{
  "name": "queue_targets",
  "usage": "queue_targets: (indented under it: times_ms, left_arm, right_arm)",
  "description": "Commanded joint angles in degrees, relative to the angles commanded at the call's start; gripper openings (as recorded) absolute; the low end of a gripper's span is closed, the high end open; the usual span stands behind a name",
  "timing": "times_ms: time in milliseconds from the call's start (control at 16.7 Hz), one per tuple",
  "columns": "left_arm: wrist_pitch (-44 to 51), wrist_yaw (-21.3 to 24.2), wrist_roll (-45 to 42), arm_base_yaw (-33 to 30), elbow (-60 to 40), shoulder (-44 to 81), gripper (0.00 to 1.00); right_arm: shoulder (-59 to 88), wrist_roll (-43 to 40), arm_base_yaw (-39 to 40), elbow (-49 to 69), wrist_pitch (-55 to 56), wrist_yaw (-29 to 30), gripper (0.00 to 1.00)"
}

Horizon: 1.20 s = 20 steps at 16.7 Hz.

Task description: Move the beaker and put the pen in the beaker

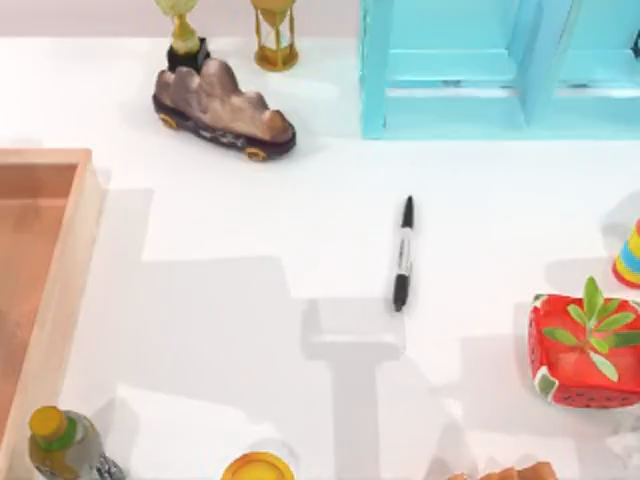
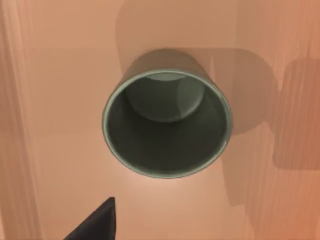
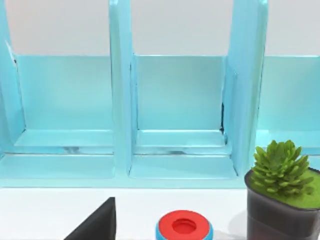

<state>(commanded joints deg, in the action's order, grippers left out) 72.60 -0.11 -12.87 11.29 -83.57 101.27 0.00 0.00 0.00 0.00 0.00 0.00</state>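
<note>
The pen (image 1: pixel 402 254), slim and black with a pale label band, lies flat on the white table right of centre, pointing front to back. The beaker (image 2: pixel 166 122), a grey-olive cup with a dark inside, stands upright on an orange-brown wooden floor coloured like the tray (image 1: pixel 75 290) at the table's left. My left gripper (image 2: pixel 160 234) hangs open straight above the beaker, one dark fingertip (image 2: pixel 100 222) showing well off to the side, nothing held. My right gripper (image 3: pixel 160 234) is open too, one dark fingertip (image 3: pixel 97 222) in view, facing the blue shelf (image 3: pixel 160 115).
A rock-shaped car (image 1: pixel 222 108), trophy (image 1: pixel 183 35) and hourglass (image 1: pixel 275 35) stand at the back; the blue shelf (image 1: pixel 500 70) is back right. A watermelon pot (image 1: pixel 585 345) and striped toy (image 1: pixel 630 255) sit right. A yellow-capped bottle (image 1: pixel 60 440) and yellow disc (image 1: pixel 257 468) are in front.
</note>
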Motion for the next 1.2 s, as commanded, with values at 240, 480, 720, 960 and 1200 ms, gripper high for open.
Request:
queue_targets:
  times_ms: [240,480,720,960,1200]
  left_arm:
    - [-8.3,0.0,-0.1,0.2,6.3,1.9,1.0]
    - [-18.8,0.0,-0.3,0.4,13.8,3.9,1.0]
    - [-21.1,0.0,-0.4,0.5,15.9,4.9,1.0]
    - [-21.1,0.0,-0.4,0.5,15.9,4.9,0.85]
    - [-21.1,0.0,-0.4,0.5,15.9,4.9,0.55]
  right_arm:
    - [0.0,0.0,0.0,0.0,0.0,0.0,1.0]
    - [0.0,0.0,0.0,0.0,0.0,0.0,1.0]
    - [0.0,0.0,0.0,0.0,0.0,0.0,1.0]
    - [0.0,0.0,0.0,0.0,0.0,0.0,1.0]
    - [0.0,0.0,0.0,0.0,0.0,0.0,1.0]
